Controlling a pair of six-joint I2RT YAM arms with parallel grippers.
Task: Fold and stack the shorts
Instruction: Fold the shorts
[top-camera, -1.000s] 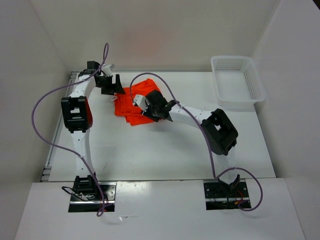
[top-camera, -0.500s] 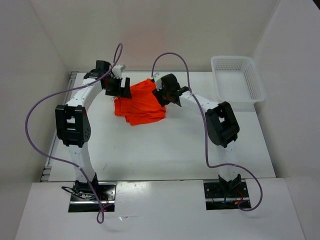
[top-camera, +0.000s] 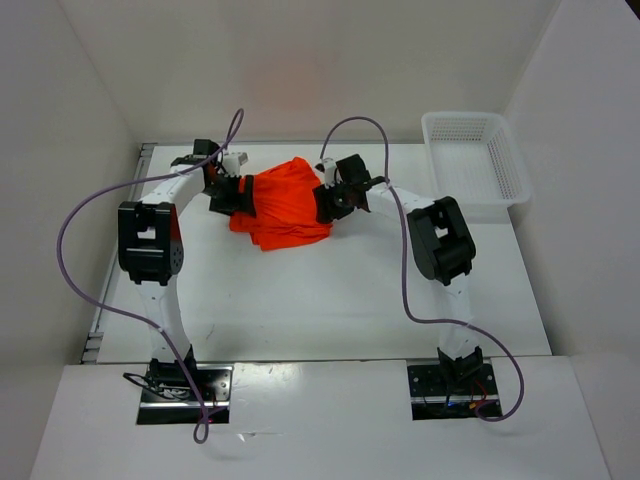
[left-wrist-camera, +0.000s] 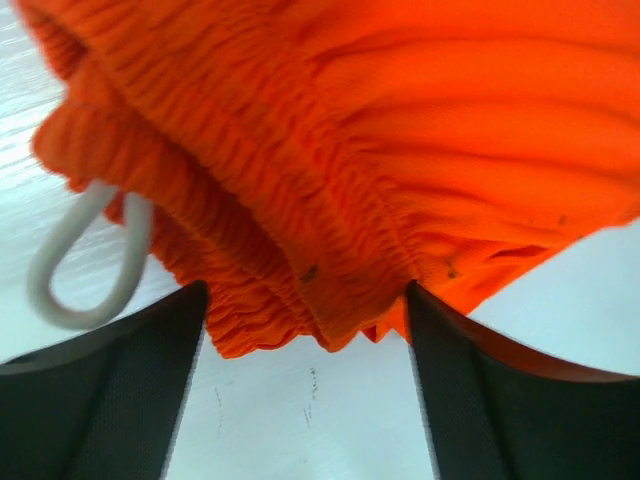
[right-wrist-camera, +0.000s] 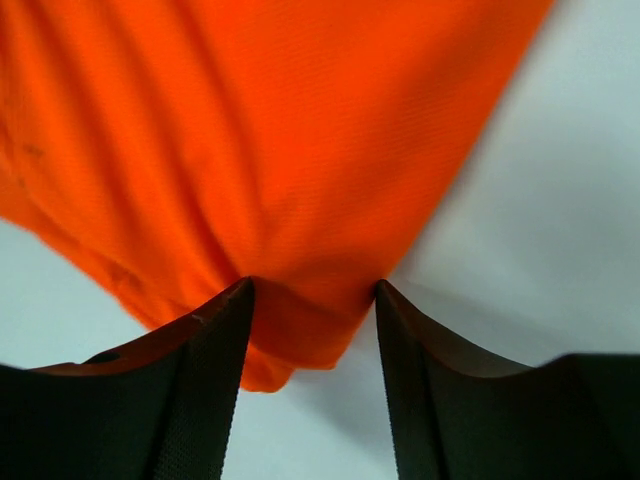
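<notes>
Shorts (top-camera: 290, 200) between both pairs of fingers (left-wrist-camera: 110, 400)

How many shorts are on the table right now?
1 heap that I can separate: the shorts lie far-centre, between the left gripper and right gripper. Folds may hide another pair.

The bright orange-red soft fabric shorts (left-wrist-camera: 420, 130) fill the far part of the left wrist view, with their gathered elastic waistband (left-wrist-camera: 250, 220) bunched nearest the camera. A white drawstring loop (left-wrist-camera: 80, 265) hangs at the left. The left gripper (left-wrist-camera: 305, 295) stands spread wide, its dark fingers (left-wrist-camera: 110, 400) on either side of the waistband edge, above the white table (left-wrist-camera: 300, 420).
</notes>
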